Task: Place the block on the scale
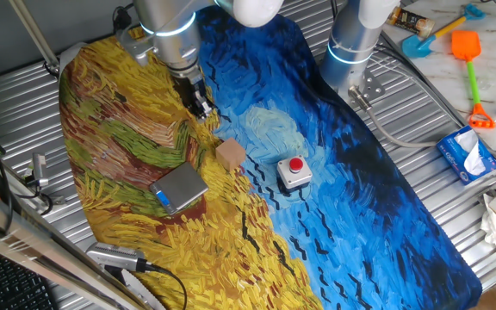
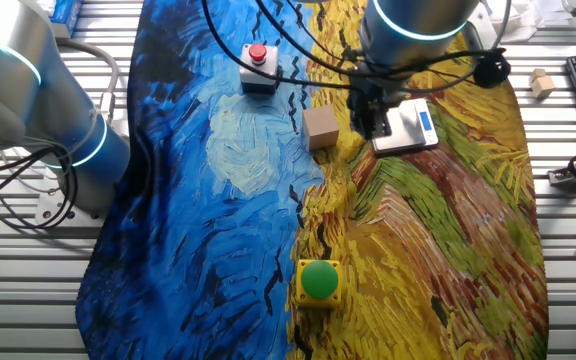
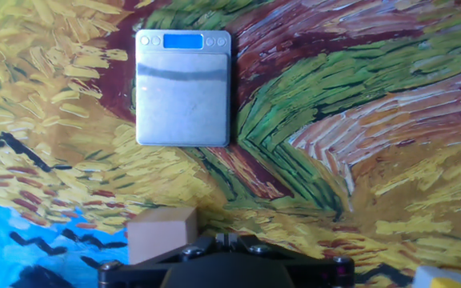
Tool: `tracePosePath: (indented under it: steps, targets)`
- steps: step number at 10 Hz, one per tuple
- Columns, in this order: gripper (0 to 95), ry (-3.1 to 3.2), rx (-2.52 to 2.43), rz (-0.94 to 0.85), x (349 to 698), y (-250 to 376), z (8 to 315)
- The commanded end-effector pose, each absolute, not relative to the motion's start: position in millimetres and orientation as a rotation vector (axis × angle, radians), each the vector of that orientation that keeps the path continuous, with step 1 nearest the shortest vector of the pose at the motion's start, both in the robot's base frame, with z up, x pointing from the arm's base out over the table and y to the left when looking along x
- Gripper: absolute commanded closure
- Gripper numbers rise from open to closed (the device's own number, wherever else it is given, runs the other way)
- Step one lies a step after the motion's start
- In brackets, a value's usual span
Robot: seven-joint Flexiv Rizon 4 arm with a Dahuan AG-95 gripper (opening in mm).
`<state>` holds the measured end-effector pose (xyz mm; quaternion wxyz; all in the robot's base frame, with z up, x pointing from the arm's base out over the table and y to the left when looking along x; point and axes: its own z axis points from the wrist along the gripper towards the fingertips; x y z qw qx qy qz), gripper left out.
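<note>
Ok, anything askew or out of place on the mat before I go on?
Nothing stands out. The block sits flat on the mat, the scale lies flat with its top bare, and the gripper hangs above the mat, holding nothing.

Our arm comes in from the top of one fixed view, wrist with its lit ring angled downward. Our gripper point(image 1: 201, 107) hangs above the mat, fingers pointing down, nothing between them that we can see. In the other fixed view our gripper point(image 2: 372, 122) reads as dark and compact; we can't tell the jaw gap. Hand view shows the gripper's black base.
</note>
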<state>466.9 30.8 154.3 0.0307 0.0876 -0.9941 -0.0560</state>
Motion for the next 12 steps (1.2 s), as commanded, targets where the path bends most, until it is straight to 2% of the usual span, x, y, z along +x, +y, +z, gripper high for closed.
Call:
tracePosePath:
  steps: [1, 2, 4, 12]
  targets:
    - [95.0, -3.061, 0.277, -0.244, 455, 47, 148]
    - [76.0, -3.061, 0.280, -0.246, 453, 49, 145]
    - [0.0, -3.057, 0.314, -0.255, 447, 57, 137]
    - [0.0, -3.060, 0.233, -0.250, 446, 79, 115]
